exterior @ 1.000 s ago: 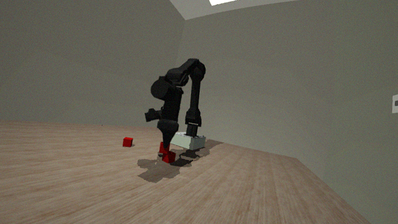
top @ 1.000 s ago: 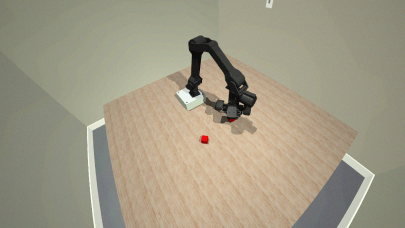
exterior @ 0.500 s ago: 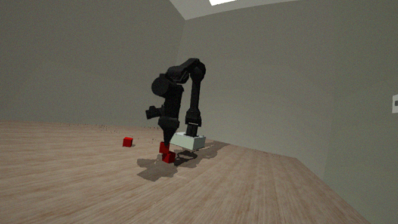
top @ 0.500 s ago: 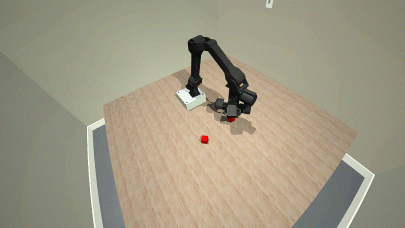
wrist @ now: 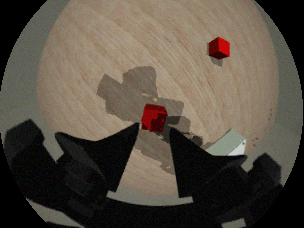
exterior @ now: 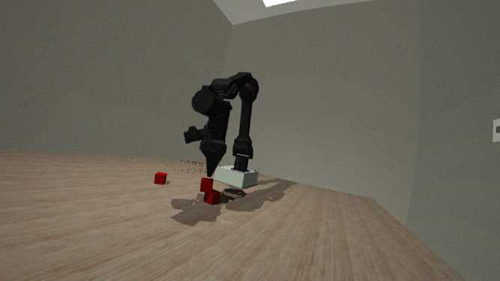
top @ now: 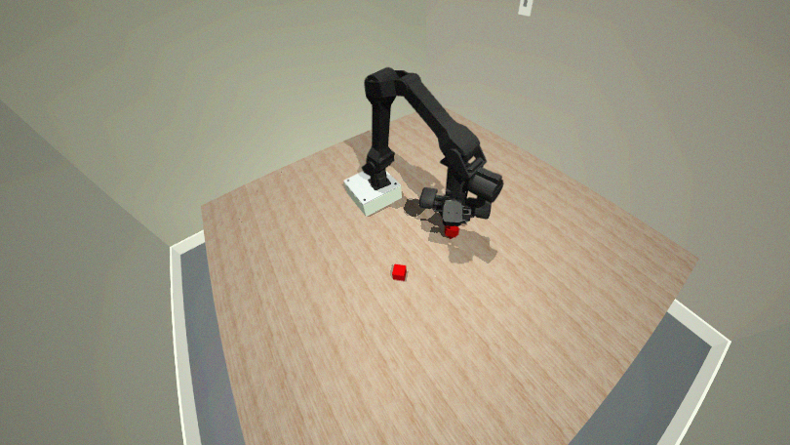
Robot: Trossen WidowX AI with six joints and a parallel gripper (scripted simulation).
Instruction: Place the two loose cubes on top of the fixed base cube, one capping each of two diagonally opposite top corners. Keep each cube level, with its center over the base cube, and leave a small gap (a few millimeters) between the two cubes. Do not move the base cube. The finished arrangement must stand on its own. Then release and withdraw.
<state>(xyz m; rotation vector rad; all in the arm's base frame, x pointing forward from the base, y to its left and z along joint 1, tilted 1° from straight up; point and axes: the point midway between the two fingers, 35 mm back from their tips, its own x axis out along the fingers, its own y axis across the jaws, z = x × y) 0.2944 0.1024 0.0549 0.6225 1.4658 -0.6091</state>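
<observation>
Resting on base cube on wood-grain table (top: pixel 332 343): matte red cube (exterior: pixel 206 184), sharp-edged, just below black tapered gripper (exterior: pixel 209 172), parted, gripping nothing; second red cube (top: pixel 399 271) well apart.

Table (top: pixel 497 343): I see pale wood planks, the grain running along its length.
Mount (top: pixel 371 198): white block resting on the table towards the far edge.
Base cube (exterior: pixel 213 197): red, on the table near the mount, in shadow.
Loose cube (top: pixel 399 271): red, alone on the table, well apart from both.
Shadows: grey patches across the table around the base cube.
</observation>
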